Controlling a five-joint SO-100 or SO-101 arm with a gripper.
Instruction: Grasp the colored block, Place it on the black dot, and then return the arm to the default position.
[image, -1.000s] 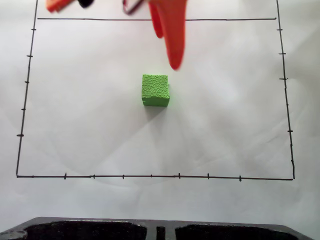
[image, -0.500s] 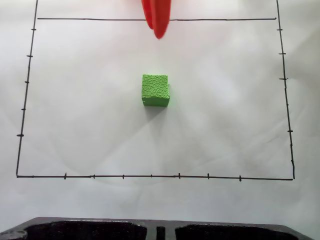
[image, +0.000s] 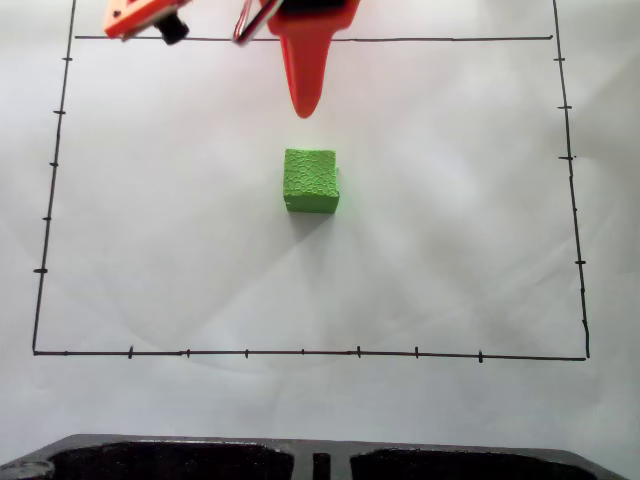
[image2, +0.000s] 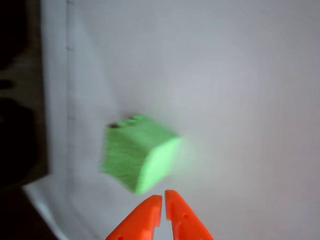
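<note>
The colored block (image: 311, 180), a bright green cube with a bumpy top, rests alone on the white paper near the middle of the drawn rectangle. In the wrist view the colored block (image2: 137, 155) is blurred and lies just ahead of the fingertips. A thin dark sliver (image2: 116, 125) peeks out at its far edge; I cannot tell whether this is the black dot, which is hidden in the fixed view. The arm's orange gripper (image: 303, 110) hangs above the block's far side, apart from it. In the wrist view the gripper (image2: 163, 196) is shut, tips nearly touching, holding nothing.
A hand-drawn black border with tick marks (image: 300, 352) frames the white sheet. A dark moulded object (image: 320, 460) lies along the near edge of the fixed view. The paper's edge and a dark area (image2: 20, 125) sit at the left of the wrist view.
The gripper tip pulled back from beside the block's right rear corner toward the top edge, then came forward again, now left of where it started. The block has not moved.
</note>
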